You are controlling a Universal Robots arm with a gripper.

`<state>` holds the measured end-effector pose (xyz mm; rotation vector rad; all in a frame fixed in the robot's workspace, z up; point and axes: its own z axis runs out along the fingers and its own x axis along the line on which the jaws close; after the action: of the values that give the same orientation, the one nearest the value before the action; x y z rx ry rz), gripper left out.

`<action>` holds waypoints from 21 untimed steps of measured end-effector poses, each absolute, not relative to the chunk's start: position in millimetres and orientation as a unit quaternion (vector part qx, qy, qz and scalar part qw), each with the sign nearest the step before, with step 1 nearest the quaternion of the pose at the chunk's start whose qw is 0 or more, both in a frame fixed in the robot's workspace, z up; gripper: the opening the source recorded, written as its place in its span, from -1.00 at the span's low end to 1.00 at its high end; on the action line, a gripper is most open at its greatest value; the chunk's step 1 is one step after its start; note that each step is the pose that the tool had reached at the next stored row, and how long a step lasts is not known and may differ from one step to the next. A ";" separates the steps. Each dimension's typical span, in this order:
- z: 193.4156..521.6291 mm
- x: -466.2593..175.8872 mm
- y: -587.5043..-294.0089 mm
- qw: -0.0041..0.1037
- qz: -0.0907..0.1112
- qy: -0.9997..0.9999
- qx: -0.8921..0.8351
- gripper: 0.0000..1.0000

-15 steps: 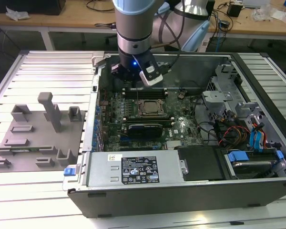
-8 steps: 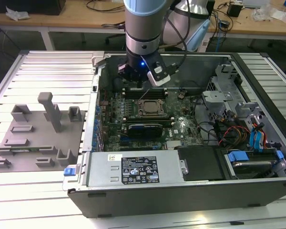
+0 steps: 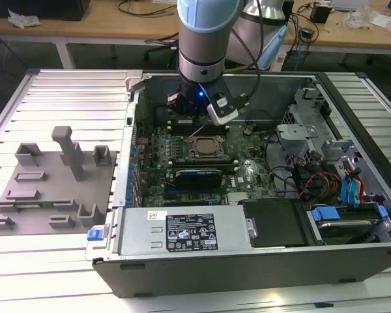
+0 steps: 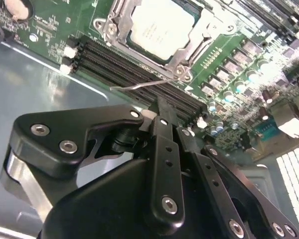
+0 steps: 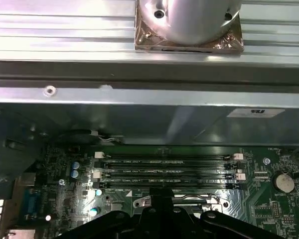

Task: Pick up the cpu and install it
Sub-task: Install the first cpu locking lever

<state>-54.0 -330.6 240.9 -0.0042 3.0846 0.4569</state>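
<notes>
The cpu (image 4: 159, 27), a flat square chip with a silver-white top, lies inside its metal-framed socket (image 4: 182, 52) on the green motherboard. In the exterior view the cpu (image 3: 205, 149) sits left of the middle of the open computer case. My gripper (image 3: 194, 120) hangs just behind the socket, over the black memory slots (image 5: 164, 172). In the second wrist view the black fingers (image 4: 164, 129) are drawn together into a narrow tip, and my gripper (image 4: 162, 104) is shut with nothing in it. A thin wire latch lever (image 4: 139, 85) stands free beside the socket.
The case's rear wall (image 5: 139, 124) rises close behind the gripper. A power supply (image 3: 182, 231) fills the case's front, and drive bays with cables (image 3: 326, 176) fill the exterior view's right. A grey fixture plate with blocks (image 3: 52, 182) lies on the slatted table at that view's left.
</notes>
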 end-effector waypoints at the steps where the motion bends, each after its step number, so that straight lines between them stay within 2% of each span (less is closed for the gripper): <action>1: 238.4 -53.4 -330.6 0.012 0.146 0.989 0.003 -0.79; 6: 233.1 -52.3 -330.6 0.014 0.143 0.989 0.022 -0.79; 9: 230.3 -49.1 -329.6 0.011 0.129 0.991 0.028 -0.79; 16: 224.7 -35.1 -322.8 0.008 0.128 0.991 0.029 -0.79; 21: 209.2 -33.7 -319.1 0.008 0.118 0.993 0.029 -0.79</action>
<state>-33.7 -319.1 209.2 0.0897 3.1017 0.3688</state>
